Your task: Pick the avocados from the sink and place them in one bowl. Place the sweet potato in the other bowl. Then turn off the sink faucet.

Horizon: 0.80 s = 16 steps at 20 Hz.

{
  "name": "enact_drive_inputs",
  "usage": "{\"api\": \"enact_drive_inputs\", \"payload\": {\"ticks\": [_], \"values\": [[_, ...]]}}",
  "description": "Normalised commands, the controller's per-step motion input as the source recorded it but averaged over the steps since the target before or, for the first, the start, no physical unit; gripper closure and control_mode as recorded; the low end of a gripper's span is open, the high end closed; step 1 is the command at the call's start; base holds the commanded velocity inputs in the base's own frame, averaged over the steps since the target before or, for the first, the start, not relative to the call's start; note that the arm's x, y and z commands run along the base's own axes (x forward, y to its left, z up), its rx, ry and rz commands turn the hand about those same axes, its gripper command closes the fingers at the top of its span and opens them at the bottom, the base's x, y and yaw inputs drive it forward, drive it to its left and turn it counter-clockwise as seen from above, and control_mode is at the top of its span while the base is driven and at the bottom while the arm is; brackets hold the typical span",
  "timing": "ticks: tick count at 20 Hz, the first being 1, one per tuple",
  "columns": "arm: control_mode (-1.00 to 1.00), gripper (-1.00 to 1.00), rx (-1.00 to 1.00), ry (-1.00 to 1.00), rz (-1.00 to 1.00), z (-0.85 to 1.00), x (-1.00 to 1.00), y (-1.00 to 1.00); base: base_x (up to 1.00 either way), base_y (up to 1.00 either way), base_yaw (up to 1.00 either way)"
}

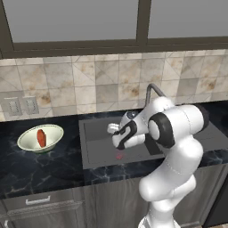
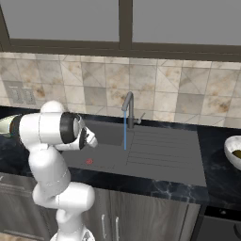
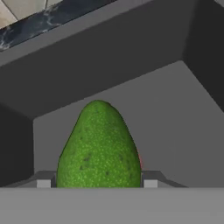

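A bright green avocado [image 3: 99, 146] sits between my gripper's [image 3: 97, 183] two fingertips, and both tips press its sides. Behind it lies the dark grey floor of the sink [image 3: 175, 113]. From the left base view, my hand [image 1: 120, 136] hangs low over the sink [image 1: 95, 138]. The sweet potato [image 1: 41, 138] lies in a pale bowl [image 1: 26, 136] on the counter to the left. A second bowl [image 2: 231, 147] at the right edge holds a dark olive avocado [image 2: 237, 154]. The faucet [image 2: 128, 108] is running a thin blue stream [image 2: 124, 134].
A small red spot [image 2: 89, 161] marks the sink bottom. The ridged drainboard [image 2: 162, 150] stretches right of the basin. Black marble counter [image 1: 40, 167] surrounds the sink, with a tiled wall and outlets [image 1: 20, 106] behind. My arm's elbow [image 1: 178, 127] looms over the sink's right side.
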Motion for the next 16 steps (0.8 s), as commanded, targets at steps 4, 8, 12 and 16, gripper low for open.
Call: {"api": "enact_drive_inputs", "payload": {"ticks": [4,8,12,16], "values": [[-1.00,1.00,0.00,0.01,-0.25,1.00,-0.26,0.00,0.00,0.00,0.00],[-1.00,1.00,0.00,0.01,-0.23,1.00,-0.53,0.03,0.00,0.00,0.00],[-1.00,1.00,0.01,0.04,-0.16,0.92,-0.75,0.01,0.00,0.00,0.00],[-1.00,1.00,0.07,0.16,-0.11,0.94,-0.64,-0.04,0.00,0.00,0.00]]}}
